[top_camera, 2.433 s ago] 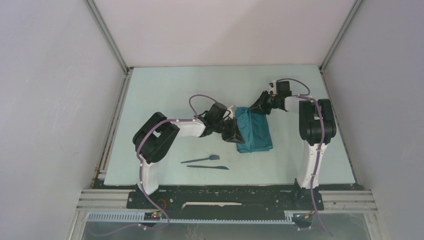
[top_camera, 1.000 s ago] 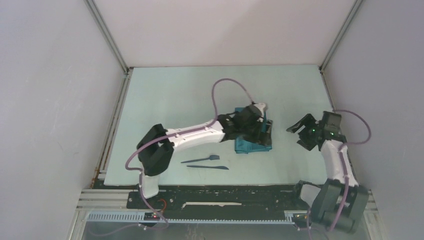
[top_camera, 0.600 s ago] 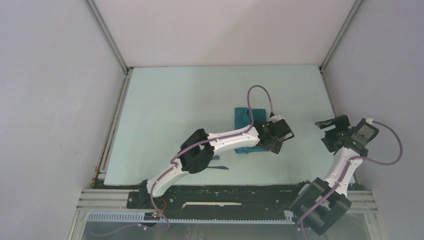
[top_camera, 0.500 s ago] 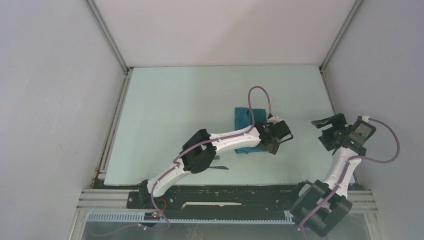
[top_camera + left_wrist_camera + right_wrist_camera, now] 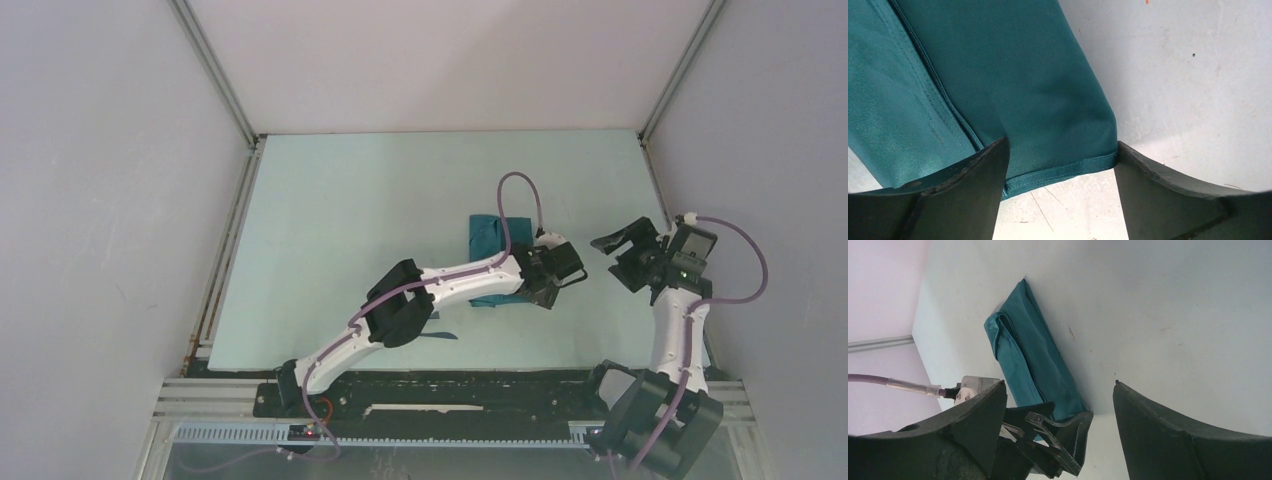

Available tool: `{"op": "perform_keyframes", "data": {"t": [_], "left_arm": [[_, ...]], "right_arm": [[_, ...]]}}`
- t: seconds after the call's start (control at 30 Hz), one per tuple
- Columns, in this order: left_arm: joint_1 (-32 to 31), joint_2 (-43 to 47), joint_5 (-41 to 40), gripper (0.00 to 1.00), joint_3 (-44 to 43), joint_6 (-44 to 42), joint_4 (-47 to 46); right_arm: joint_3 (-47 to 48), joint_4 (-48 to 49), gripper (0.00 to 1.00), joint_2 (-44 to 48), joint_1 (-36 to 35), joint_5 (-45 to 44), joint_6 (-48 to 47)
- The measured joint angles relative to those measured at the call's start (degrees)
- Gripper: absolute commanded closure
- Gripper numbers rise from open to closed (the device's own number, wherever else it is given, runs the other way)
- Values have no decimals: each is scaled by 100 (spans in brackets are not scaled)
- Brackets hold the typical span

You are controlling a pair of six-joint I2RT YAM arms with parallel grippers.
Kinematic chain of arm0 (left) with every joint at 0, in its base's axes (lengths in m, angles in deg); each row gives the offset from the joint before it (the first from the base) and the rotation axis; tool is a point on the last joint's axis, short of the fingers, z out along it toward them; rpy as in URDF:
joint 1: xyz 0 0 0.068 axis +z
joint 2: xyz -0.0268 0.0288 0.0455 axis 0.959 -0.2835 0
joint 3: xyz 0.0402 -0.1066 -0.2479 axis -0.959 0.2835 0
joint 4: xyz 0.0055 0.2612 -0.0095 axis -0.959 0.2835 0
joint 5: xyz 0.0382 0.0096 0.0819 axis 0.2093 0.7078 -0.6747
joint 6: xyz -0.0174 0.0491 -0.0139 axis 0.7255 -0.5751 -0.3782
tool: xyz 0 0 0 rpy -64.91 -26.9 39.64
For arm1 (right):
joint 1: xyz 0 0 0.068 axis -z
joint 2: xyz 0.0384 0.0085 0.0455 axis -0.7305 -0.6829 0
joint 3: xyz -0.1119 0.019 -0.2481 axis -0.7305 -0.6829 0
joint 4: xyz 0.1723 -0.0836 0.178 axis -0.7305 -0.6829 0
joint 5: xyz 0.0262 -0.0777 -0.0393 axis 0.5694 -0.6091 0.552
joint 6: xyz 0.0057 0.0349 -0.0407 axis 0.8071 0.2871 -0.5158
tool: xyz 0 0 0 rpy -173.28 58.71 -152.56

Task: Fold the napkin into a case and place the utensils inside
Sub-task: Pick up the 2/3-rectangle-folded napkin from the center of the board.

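Observation:
The napkin [image 5: 489, 234] lies folded into a narrow dark teal strip on the table, its near half under my left arm. In the left wrist view the napkin [image 5: 1013, 85] has its hemmed near corner between my fingers, and the right finger [image 5: 1168, 190] touches that corner. My left gripper [image 5: 556, 285] is open and low over it. My right gripper [image 5: 612, 260] hangs open to the napkin's right, holding nothing. In the right wrist view the napkin [image 5: 1033, 360] and the left gripper [image 5: 1060, 440] lie ahead. Of the utensils only a knife blade and a bit of the other's end show beside the left arm.
The pale table [image 5: 330, 220] is walled by white panels at the back and both sides. A purple cable [image 5: 520, 195] arches above the napkin. The left arm's elbow [image 5: 402, 312] lies across the near middle of the table.
The left arm has stretched right across the napkin, its gripper now at the cloth's near right corner. The right gripper swung out to the right, then came back left toward the napkin.

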Motion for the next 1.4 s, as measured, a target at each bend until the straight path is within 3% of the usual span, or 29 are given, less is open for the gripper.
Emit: {"op": "perform_keyframes", "data": {"t": [0.13,0.33,0.5,0.6,0.8,1.1,1.4], "left_arm": [[-48,2,-173,19,0,-11,24],[-188,2,-527,31,0,-79,39],[-247,2,-586,21,0,-205,-24],[-269,2,-579,21,0,-302,-101],[-297,2,-579,37,0,-470,-286],[-363,2,-527,44,0,-533,-404],[-365,52,-422,57,293,-485,-667]], "right_arm": [[0,11,16,-50,-142,-44,-11],[0,17,16,-118,-227,-59,-15],[0,15,17,-125,-234,-63,-20],[0,15,17,-125,-234,-63,-22],[0,55,18,-136,-262,-63,-24],[0,98,17,-175,-273,-83,-24],[0,179,17,-459,-50,70,-22]]}}
